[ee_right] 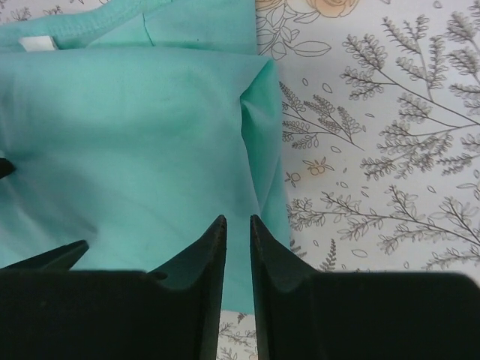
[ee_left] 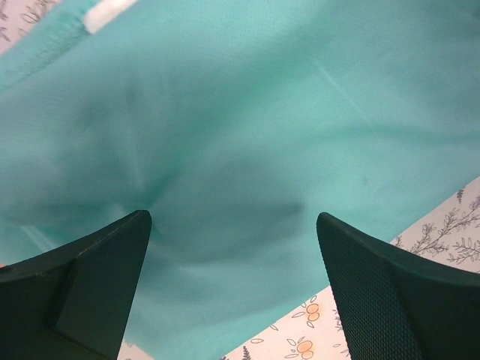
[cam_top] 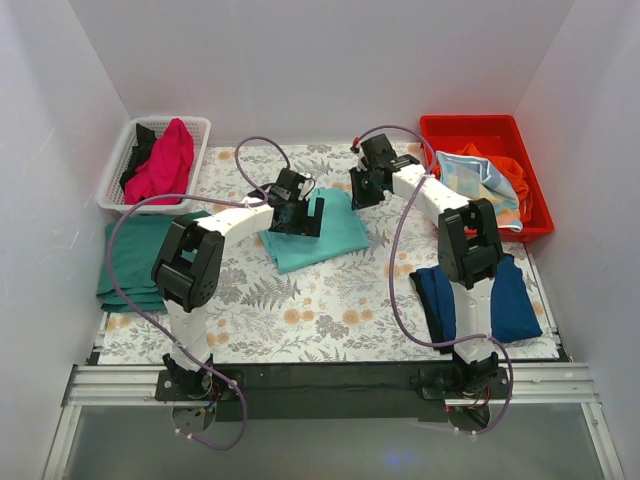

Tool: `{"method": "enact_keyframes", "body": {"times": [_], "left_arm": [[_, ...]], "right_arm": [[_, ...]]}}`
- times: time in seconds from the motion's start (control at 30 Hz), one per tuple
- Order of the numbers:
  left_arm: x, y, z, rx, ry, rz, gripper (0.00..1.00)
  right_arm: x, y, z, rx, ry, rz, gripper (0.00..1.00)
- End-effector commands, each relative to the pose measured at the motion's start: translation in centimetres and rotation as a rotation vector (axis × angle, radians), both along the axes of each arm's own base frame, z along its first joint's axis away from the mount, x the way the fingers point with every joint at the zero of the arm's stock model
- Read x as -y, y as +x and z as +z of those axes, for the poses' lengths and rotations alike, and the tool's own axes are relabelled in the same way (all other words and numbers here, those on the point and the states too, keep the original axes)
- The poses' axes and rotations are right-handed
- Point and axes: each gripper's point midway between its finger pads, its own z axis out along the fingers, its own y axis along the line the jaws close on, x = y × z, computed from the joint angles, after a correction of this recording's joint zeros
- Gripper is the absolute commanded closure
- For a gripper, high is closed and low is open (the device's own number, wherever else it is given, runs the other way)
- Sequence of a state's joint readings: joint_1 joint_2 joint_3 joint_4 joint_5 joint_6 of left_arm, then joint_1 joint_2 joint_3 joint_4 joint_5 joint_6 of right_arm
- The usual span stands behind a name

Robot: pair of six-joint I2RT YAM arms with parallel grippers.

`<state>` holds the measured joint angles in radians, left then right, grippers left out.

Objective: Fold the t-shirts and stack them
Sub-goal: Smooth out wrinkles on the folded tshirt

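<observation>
While my left arm reaches forward and inward from its base, elbow raised and forearm laid low across the table, the left gripper (cam_top: 303, 217) sits down on the near-left part of the mint t-shirt (cam_top: 330, 235). On its wrist camera the fingers (ee_left: 97, 277) are spread wide, with the turquoise cloth filling the space between them and slightly puckered there.

My right arm bends up at the elbow and angles left toward the centre. The right gripper (ee_right: 238, 255) points down at the shirt's far right edge, its two fingers drawn almost together with only a thin slit between; I see nothing pinched in it.

The mint t-shirt lies part-folded in the middle of the floral table cover (cam_top: 330, 320). A small white label (ee_right: 37, 43) shows at the neckline; I can read no writing on it.

The navy t-shirt (cam_top: 520, 300) lies at the right, partly under my right arm.
</observation>
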<state>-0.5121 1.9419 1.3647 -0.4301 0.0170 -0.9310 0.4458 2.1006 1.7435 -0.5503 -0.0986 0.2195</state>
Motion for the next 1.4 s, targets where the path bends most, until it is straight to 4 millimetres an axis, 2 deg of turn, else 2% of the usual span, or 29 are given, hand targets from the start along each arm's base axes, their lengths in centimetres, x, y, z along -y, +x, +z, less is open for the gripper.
{"method": "enact_keyframes", "body": {"times": [0.0,0.1,0.2,0.37,0.53,0.57,0.63,0.67,0.87,0.9,1.07,1.17,1.23,1.37], "left_arm": [[-1.1,1.8,6.0,0.125,-0.034,0.077,0.08],[-2.0,2.0,6.6,0.127,-0.038,0.119,0.07],[-3.3,2.1,6.2,0.116,-0.028,0.170,0.07],[-6.7,2.8,4.0,0.075,0.029,0.285,0.07],[-10.6,3.7,0.1,-0.013,0.090,0.371,0.06],[-11.2,3.8,-1.2,-0.040,0.109,0.382,0.06],[-12.1,4.3,-2.0,-0.057,0.124,0.401,0.06],[-12.3,4.3,-2.9,-0.078,0.135,0.401,0.06],[-13.4,5.5,-4.1,-0.091,0.168,0.432,0.06],[-13.4,5.6,-4.4,-0.096,0.171,0.432,0.06],[-13.3,7.0,-3.8,-0.084,0.152,0.434,0.06],[-12.5,7.5,-2.3,-0.055,0.102,0.414,0.06],[-12.1,7.8,-1.2,-0.024,0.075,0.400,0.06],[-11.7,8.7,3.3,0.085,0.022,0.380,0.05]], "right_arm": [[-2.4,0.0,0.5,0.012,0.029,0.089,0.73],[-3.3,-0.5,0.3,0.015,0.019,0.117,0.71],[-3.9,-1.0,-0.2,0.018,0.000,0.141,0.70],[-4.0,-1.5,-2.9,-0.026,-0.034,0.153,0.70],[-2.7,-2.3,-6.1,-0.078,-0.104,0.120,0.71],[-2.4,-2.6,-6.5,-0.088,-0.112,0.115,0.71],[-1.8,-3.2,-6.8,-0.100,-0.129,0.103,0.71],[-1.1,-4.1,-7.6,-0.123,-0.147,0.099,0.72],[0.1,-7.2,-8.1,-0.177,-0.148,0.096,0.73],[0.4,-8.3,-8.2,-0.196,-0.145,0.104,0.73],[0.6,-11.2,-8.4,-0.231,-0.139,0.122,0.73],[0.4,-11.3,-7.7,-0.207,-0.132,0.131,0.73],[-0.4,-10.5,-6.1,-0.167,-0.100,0.149,0.71],[-2.1,-8.8,-1.9,-0.049,-0.059,0.184,0.46]]}}
